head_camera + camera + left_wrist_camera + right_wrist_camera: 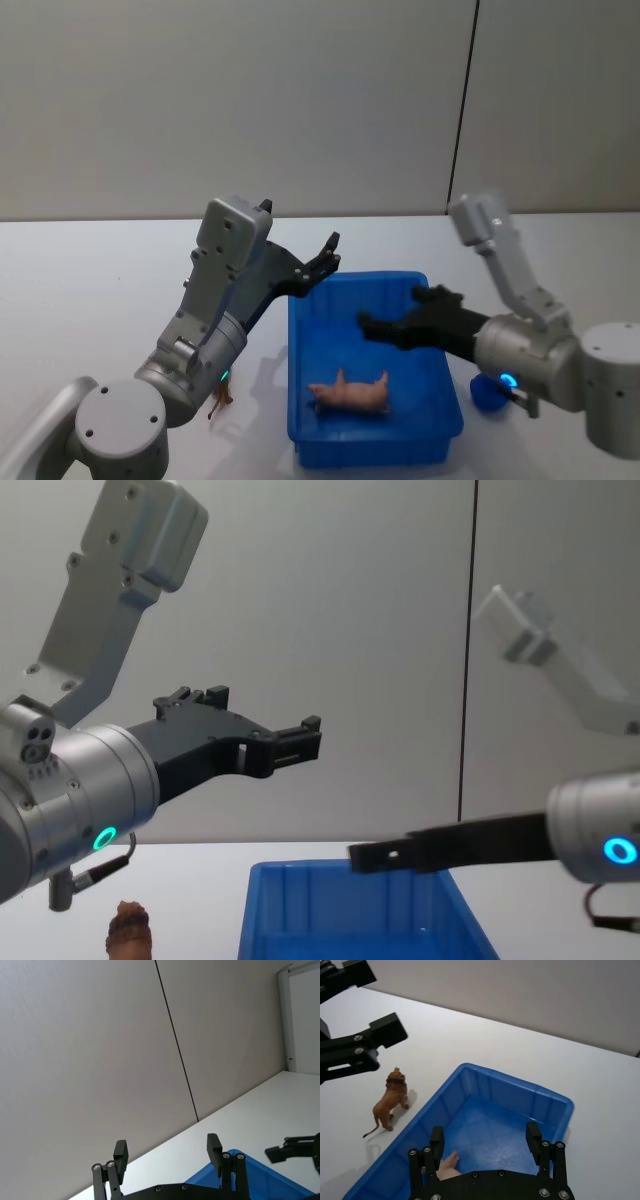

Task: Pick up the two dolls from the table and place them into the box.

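Closest to the head camera are the 2 grey arms, the left arm (215,300) and the right arm (520,340), both reaching forward over the white table (80,290). Between them, on the table, lies the blue box (515,1082).

At the end of the left arm, the left gripper (167,1146) is held high near the box's far left corner. It tilts up toward the grey wall, and the chest view shows it well above the rim. Its jaws are spread wide, with nothing between them.

Over the right half of the box hangs the right gripper (485,1132), pointing down and across toward the left. Its jaws also stand wide apart and carry nothing.

1 doll is in the box: the pink pig (350,393) lies on the floor of the box, close to the near wall. In the right wrist view, 1 pale leg of it shows just past the gripper's base.

2 toys are on the table outside the box. The reddish-brown lion (390,1097) stands upright just beside the box's left wall, not touching it; in the head view the left arm hides most of it. The round blue toy (487,392) sits just right of the box's near right corner, partly under the right arm.
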Controlling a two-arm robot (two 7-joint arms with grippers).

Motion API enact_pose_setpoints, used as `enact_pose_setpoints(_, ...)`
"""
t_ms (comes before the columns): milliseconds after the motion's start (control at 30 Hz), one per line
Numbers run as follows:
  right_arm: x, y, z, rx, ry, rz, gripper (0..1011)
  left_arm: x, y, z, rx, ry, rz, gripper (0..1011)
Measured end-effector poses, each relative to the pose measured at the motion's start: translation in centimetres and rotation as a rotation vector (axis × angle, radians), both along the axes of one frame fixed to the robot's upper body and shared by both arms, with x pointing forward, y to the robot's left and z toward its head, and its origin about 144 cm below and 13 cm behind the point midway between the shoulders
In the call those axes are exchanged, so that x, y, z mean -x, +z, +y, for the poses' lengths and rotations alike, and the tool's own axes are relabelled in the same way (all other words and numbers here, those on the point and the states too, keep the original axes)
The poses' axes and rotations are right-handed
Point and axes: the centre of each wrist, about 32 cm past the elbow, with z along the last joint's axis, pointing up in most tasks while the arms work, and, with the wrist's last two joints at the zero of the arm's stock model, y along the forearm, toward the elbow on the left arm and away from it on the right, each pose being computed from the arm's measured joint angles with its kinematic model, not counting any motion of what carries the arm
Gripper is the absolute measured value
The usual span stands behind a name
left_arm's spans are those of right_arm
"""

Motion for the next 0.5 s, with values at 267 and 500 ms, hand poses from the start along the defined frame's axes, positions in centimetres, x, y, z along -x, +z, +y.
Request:
enact_pose_setpoints(267, 1.9, -0.1, -2.8, -0.003, -0.079, -0.034, 1001, 0.0, 0.0, 0.0, 0.000, 0.000, 0.000, 1001)
enact_pose_setpoints(500, 4.6, -0.6, -5.0, 0.000, -0.139, -0.038, 1001, 0.0, 0.0, 0.0, 0.000, 0.000, 0.000, 1001)
